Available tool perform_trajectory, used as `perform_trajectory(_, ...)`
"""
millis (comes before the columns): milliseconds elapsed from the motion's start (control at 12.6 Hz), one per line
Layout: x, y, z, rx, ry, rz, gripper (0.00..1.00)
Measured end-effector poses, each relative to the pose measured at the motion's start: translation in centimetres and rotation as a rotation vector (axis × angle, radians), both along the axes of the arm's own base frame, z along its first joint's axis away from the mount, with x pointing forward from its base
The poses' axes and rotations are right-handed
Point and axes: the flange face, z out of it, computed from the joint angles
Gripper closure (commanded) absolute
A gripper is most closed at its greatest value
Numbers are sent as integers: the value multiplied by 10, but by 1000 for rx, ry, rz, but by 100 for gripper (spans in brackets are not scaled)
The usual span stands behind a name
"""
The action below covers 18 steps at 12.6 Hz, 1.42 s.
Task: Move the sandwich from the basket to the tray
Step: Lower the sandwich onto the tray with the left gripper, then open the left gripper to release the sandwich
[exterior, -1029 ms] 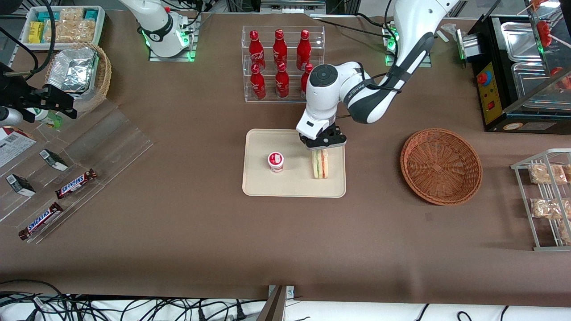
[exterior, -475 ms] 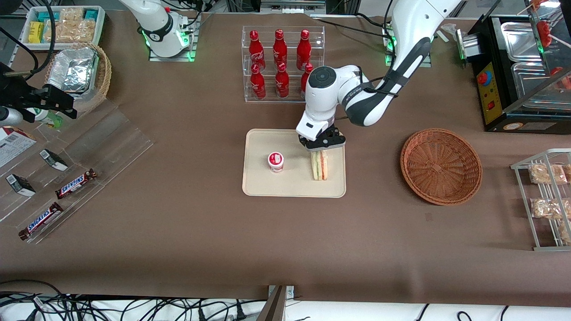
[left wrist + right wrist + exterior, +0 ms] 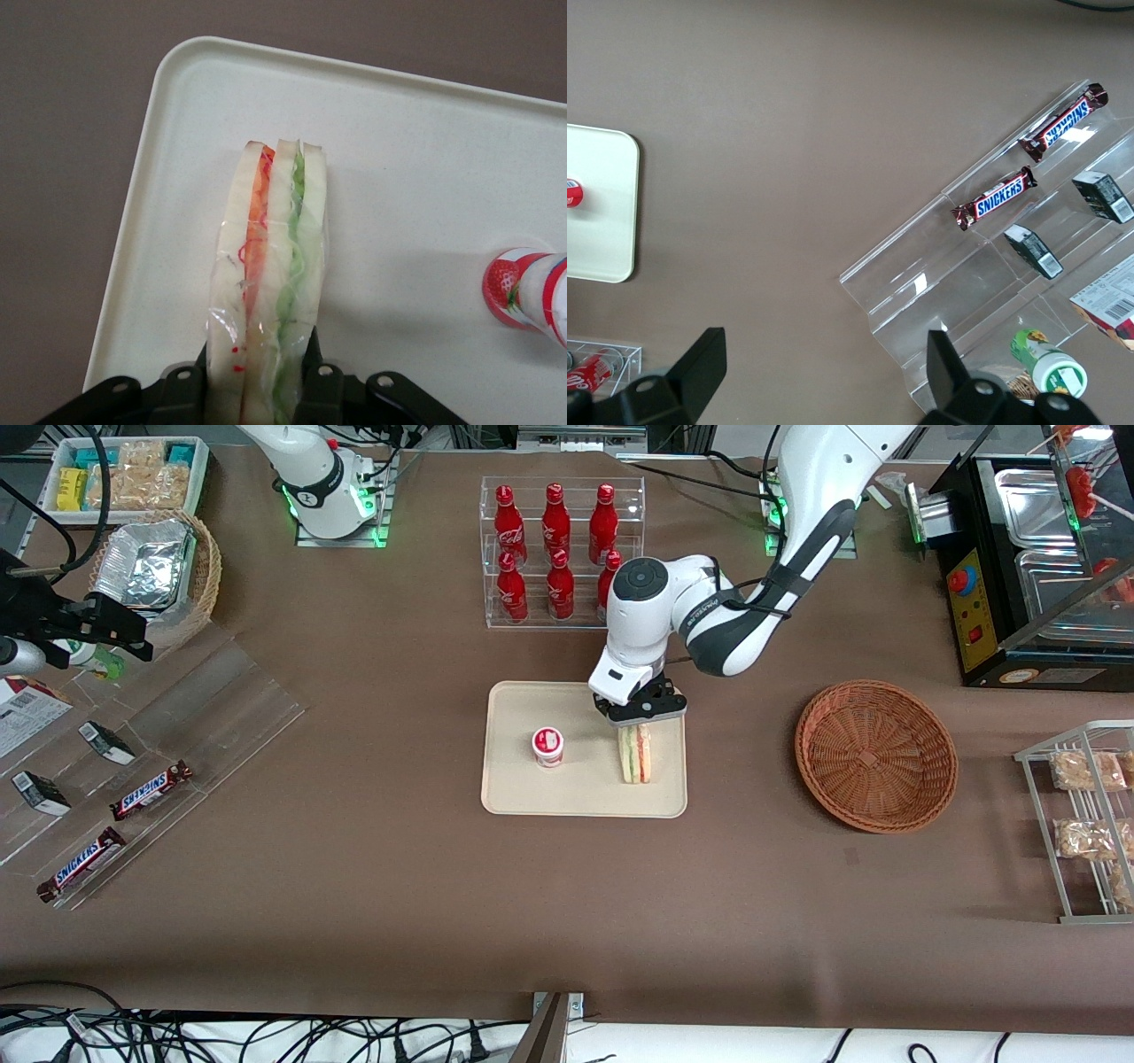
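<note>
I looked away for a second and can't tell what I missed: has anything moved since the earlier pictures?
Hardly anything. The gripper barely moved and remains closed on the sandwich, which stands on its edge on the tray. The sandwich barely moved either. The small cup and the empty basket stayed put.

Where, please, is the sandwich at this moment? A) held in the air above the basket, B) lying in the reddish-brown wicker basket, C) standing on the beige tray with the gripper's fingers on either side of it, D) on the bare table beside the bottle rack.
C: the sandwich stands on its edge on the tray, beside the small cup, with the gripper closed on its end, and the basket holds nothing.
</note>
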Motion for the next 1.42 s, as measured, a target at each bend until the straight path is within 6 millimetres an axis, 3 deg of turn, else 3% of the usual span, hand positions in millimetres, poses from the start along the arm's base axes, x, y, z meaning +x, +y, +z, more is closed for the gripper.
perform_trajectory(79,0,0,-1,1,1,1,55)
perform_trajectory(158,-1,0,-1,1,2,1,39)
perform_trajectory(317,-1,0,-2,2,4,1,26)
perform_trajectory(554,-2,1,-4,2,6,12,23)
perform_trajectory(712,-1,0,-2,-6,1,46,0)
perform_trajectory(791,2,-1,2,-15,-7,65,0)
perform_trajectory(950,13,-5,25,-44,-43,102,0)
perform_trajectory(1424,48,-2,132,-22,-16,236,0)
